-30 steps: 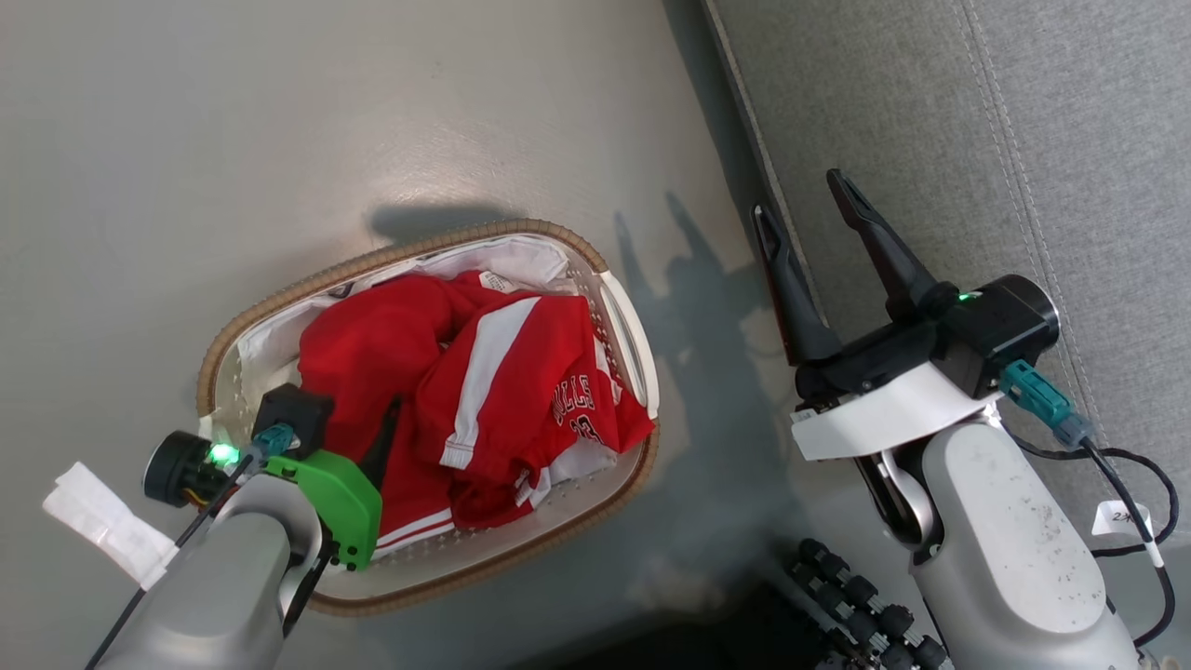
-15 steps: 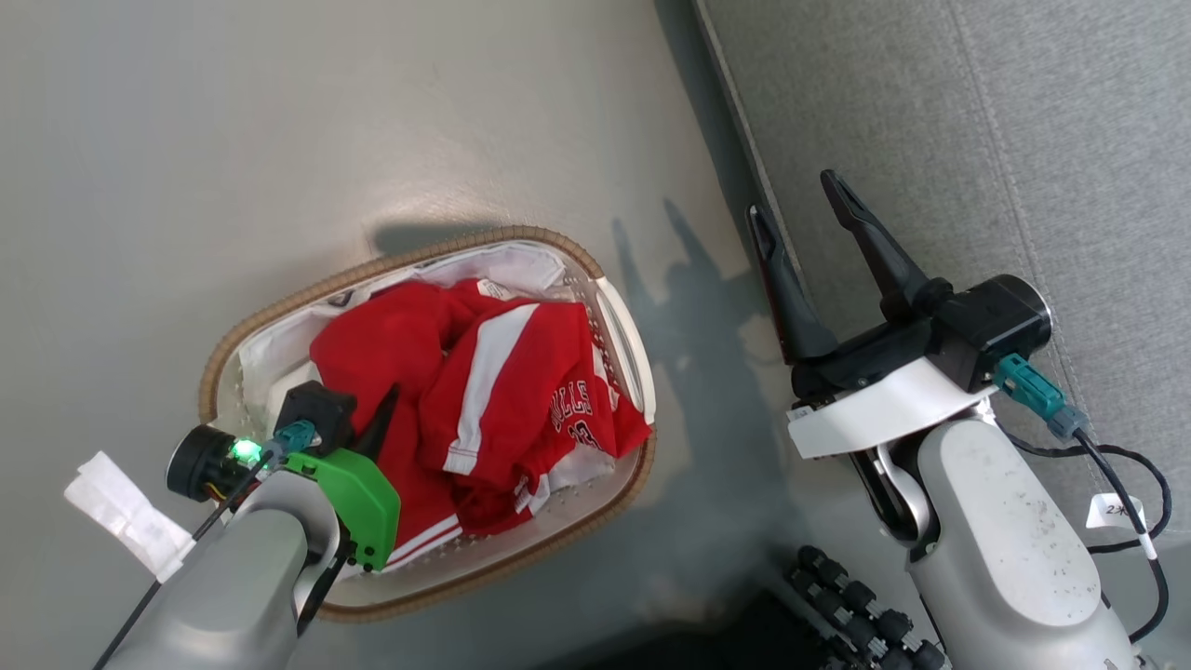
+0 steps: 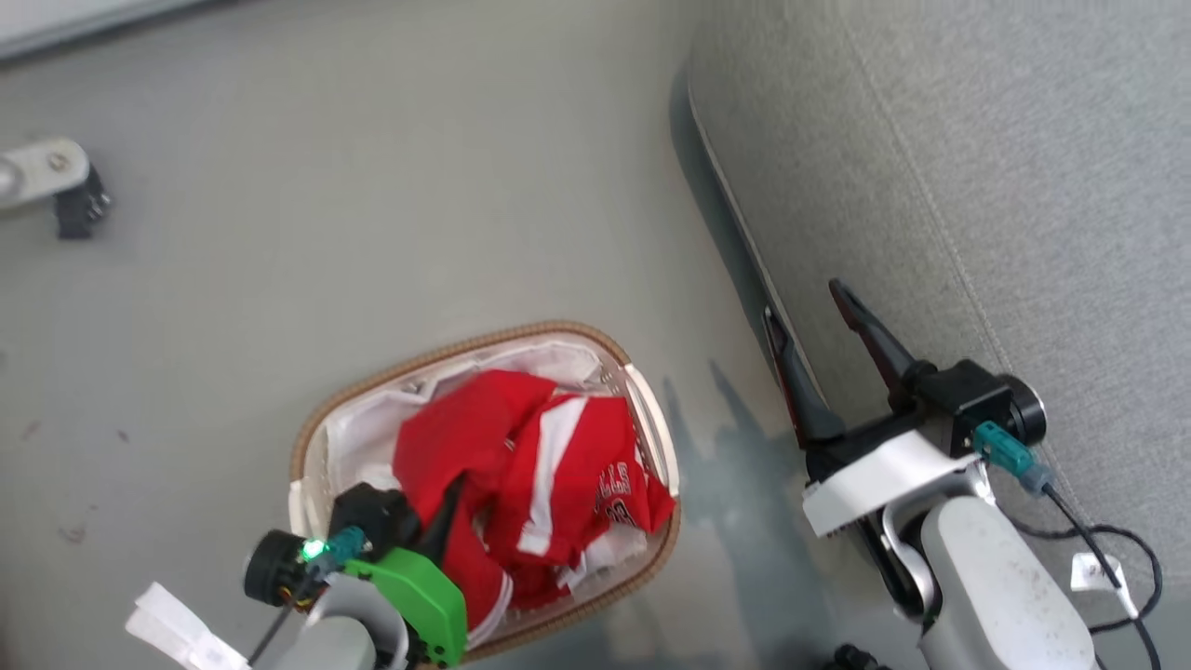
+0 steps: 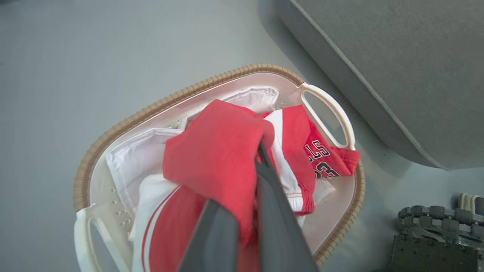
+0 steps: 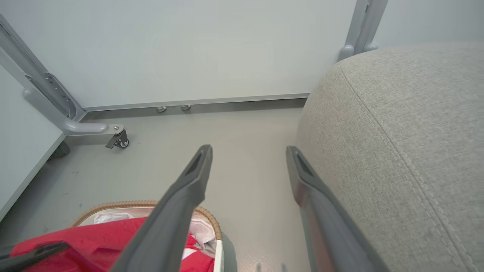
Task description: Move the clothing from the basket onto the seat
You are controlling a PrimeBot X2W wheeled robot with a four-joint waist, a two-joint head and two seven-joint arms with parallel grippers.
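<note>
Clothing (image 4: 215,158) pinched by left gripper (image 4: 258,152) in basket (image 4: 162,102); right gripper (image 3: 802,302) wide beside seat (image 3: 977,140) edge.

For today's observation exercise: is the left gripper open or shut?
Shut on the clothing: the left wrist view shows the left gripper pinching a red fold over the basket.

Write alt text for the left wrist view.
The left tool is shut on a fold of the red clothing, which lies heaped in the white basket on a grey floor. The grey seat stands beside the basket at the upper right.
</note>
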